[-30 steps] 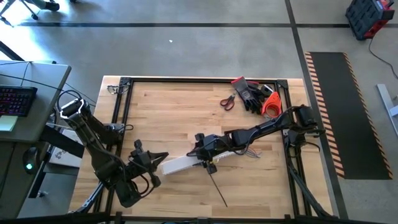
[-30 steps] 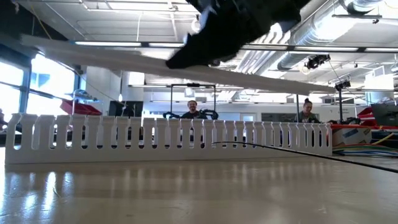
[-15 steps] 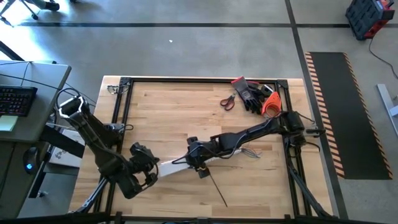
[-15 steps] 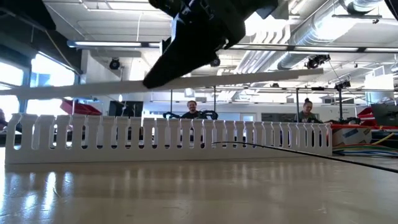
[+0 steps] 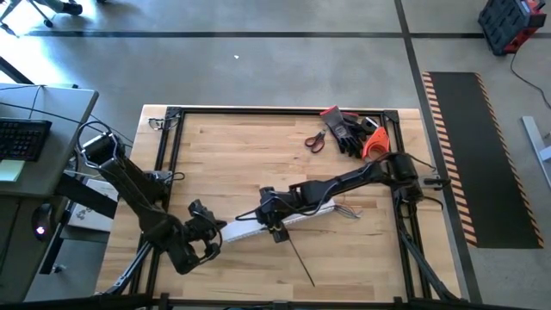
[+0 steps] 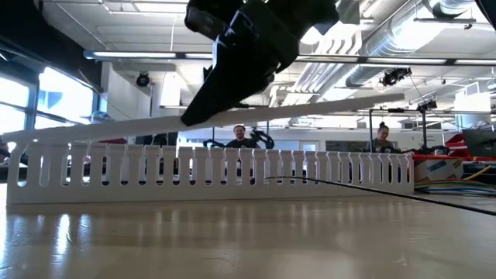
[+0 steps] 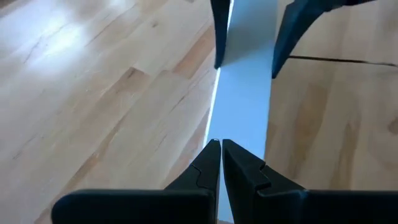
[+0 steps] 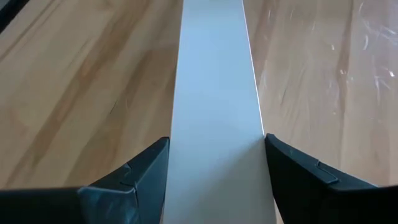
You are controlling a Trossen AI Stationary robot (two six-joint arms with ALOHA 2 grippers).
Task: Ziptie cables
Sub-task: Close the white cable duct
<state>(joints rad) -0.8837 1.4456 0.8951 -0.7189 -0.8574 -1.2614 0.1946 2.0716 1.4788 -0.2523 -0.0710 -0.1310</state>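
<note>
A long white flat strip (image 5: pixel 288 217) hangs slanted over the white comb-toothed duct (image 6: pixel 209 169), which stands on the table. My right gripper (image 8: pixel 216 149) is closed across the strip's width near its middle. My left gripper (image 7: pixel 221 148), fingers shut, is above the strip's left end (image 5: pixel 225 231). The strip's left end (image 6: pixel 19 138) is low, close to the duct's top, and its right end (image 6: pixel 391 98) is higher. Thin grey cables (image 5: pixel 347 209) lie on the table by the duct's right end. A thin dark strand (image 5: pixel 301 263) lies on the wood nearer the front. My left gripper's shut fingertips (image 7: pixel 211 155) are above the strip near its left end, coming slanted downward along the strip. The fingers pinch nothing. That end is clear of the table. My right gripper holds the strip by its two long edges (image 8: pixel 260 134), one finger on each side. The fingers slant down from the table's right and lie along the strip. The strip is lifted clear and tilted, its left end lower.
Scissors (image 5: pixel 315 140), black gloves (image 5: pixel 349 129) and an orange tool (image 5: pixel 375 145) lie at the far right corner. A black frame (image 5: pixel 258 110) runs round the tabletop. Bare wood (image 5: pixel 241 155) lies behind the duct. People sit in the room beyond (image 6: pixel 239 136).
My left gripper has sunk toward the table, and the strip's left end has come down from well above the duct to just over its top. The strip's tilt has reversed, and the right end is now the higher one. My right gripper has shifted a little toward the table's left and tipped with the strip.
</note>
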